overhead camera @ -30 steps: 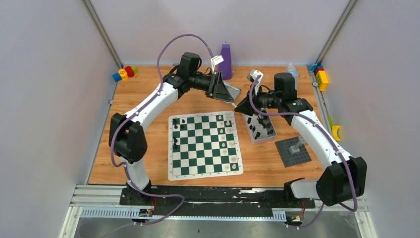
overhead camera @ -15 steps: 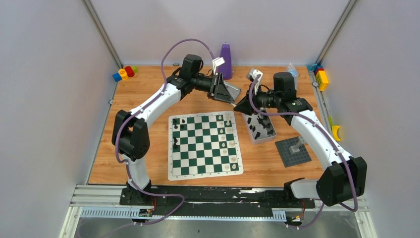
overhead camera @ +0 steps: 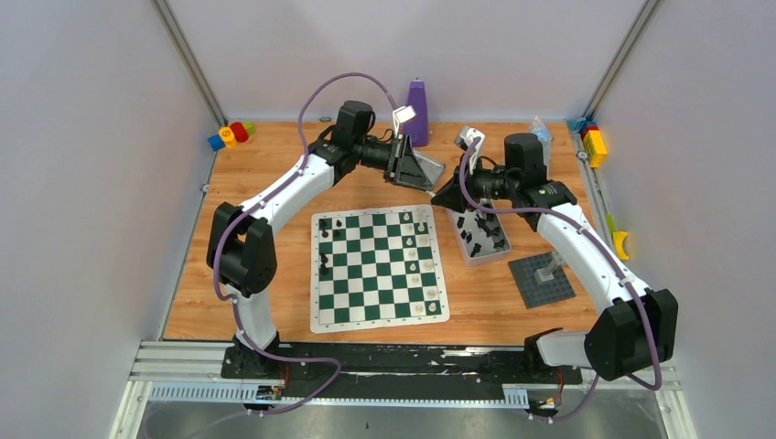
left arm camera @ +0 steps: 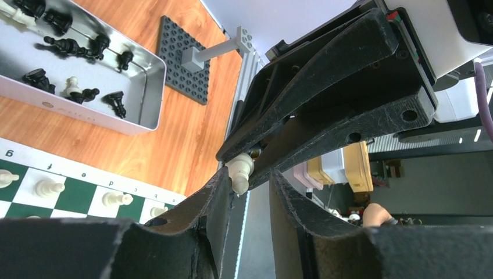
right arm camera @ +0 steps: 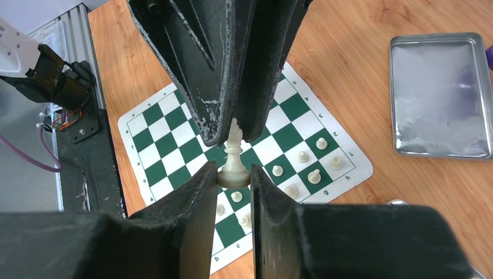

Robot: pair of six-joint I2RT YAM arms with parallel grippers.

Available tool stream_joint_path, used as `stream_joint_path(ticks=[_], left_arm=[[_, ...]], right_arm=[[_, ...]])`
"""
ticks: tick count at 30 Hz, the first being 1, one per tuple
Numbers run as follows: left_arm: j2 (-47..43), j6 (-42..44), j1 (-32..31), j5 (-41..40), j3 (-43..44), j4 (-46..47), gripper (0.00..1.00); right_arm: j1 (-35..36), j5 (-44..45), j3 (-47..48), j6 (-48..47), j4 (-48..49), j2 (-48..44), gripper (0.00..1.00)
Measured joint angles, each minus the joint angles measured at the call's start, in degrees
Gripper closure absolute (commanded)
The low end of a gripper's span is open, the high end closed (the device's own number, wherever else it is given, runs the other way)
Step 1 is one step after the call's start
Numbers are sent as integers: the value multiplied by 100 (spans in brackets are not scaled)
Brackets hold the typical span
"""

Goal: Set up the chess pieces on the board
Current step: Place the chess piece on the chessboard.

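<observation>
Silver tin (left arm camera: 87, 116) beside board (overhead camera: 316, 274), holding black chess pieces (left arm camera: 70, 45) and a cream one (left arm camera: 72, 87), cream piece (right arm camera: 234, 157) aloft, clamped at base by right gripper (right arm camera: 234, 174), top between left gripper (left arm camera: 251, 183) fingers, closure there unclear, left arm slightly shifted from a second ago, right arm unmoved

Board (overhead camera: 366, 274): flat, green/white checks, white border. Black pieces (overhead camera: 325, 227) on its left side, cream ones (overhead camera: 424, 265) down right col. More lie in silver tray (overhead camera: 480, 262). 1 cream piece (right arm camera: 234, 152) w/ base pinched in right gripper (right arm camera: 234, 174).
</observation>
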Motion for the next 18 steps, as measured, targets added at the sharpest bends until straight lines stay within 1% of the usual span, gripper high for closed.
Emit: stream_joint_path(ticks=[5, 9, 18], left_arm=[[0, 7, -2, 2, -31, -7, 61], [0, 17, -4, 2, -31, -11, 64], [0, 44, -11, 0, -31, -33, 77]], right_arm=[[0, 39, 2, 4, 2, 0, 88], [0, 76, 7, 2, 7, 0, 88], [0, 79, 7, 2, 24, 0, 88]])
